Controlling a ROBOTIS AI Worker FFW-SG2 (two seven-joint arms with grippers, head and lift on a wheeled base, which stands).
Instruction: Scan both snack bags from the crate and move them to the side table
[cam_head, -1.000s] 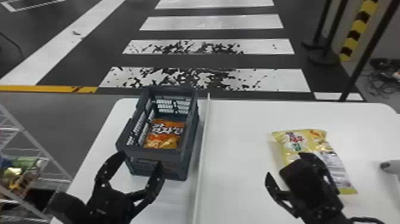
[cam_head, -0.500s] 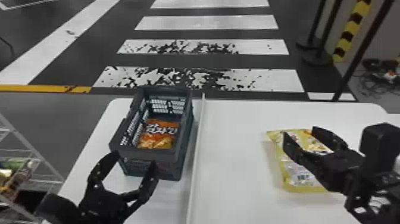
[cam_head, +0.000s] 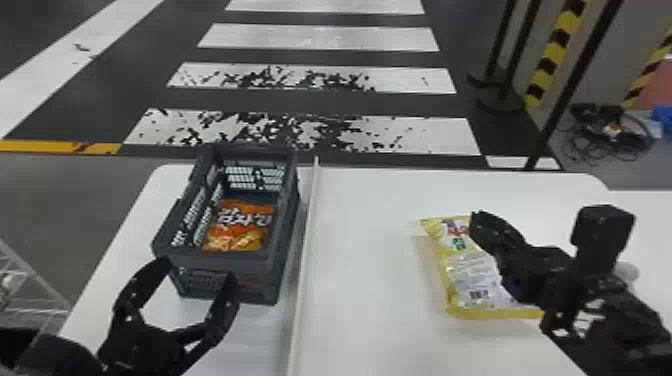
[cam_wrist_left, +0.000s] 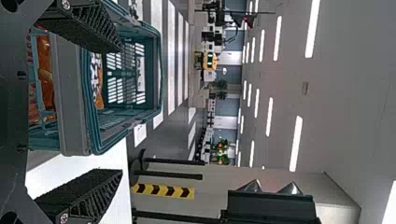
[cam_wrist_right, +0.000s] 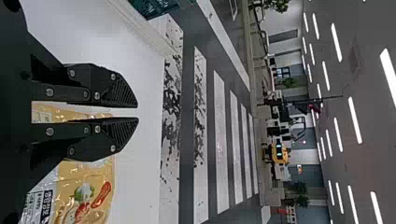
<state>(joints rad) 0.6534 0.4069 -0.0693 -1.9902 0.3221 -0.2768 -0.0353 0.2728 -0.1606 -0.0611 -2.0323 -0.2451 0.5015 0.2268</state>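
Though unconfirmed as scanned, judged not in hand: the yellow snack bag (cam_head: 467, 270), flat on the white table (cam_head: 370, 280) near the right gripper (cam_wrist_right: 137, 112), narrowly parted, empty. Next, likely grasp it. Noted wide: left gripper (cam_head: 197, 272) by the crate (cam_head: 227, 256), with orange snack bag (cam_head: 240, 227) inside. Mind crate rim and divider (cam_head: 306, 250); use room between divider and yellow bag.

I'm in a large indoor hall, seemingly a workshop or test floor: crosswalk stripes (cam_head: 320, 37) run past my table's (cam_head: 370, 280) far edge, tangled cables (cam_head: 607, 132) lie beyond its far right corner, and strip lights (cam_wrist_left: 295, 143) line the ceiling (cam_wrist_left: 345, 93).
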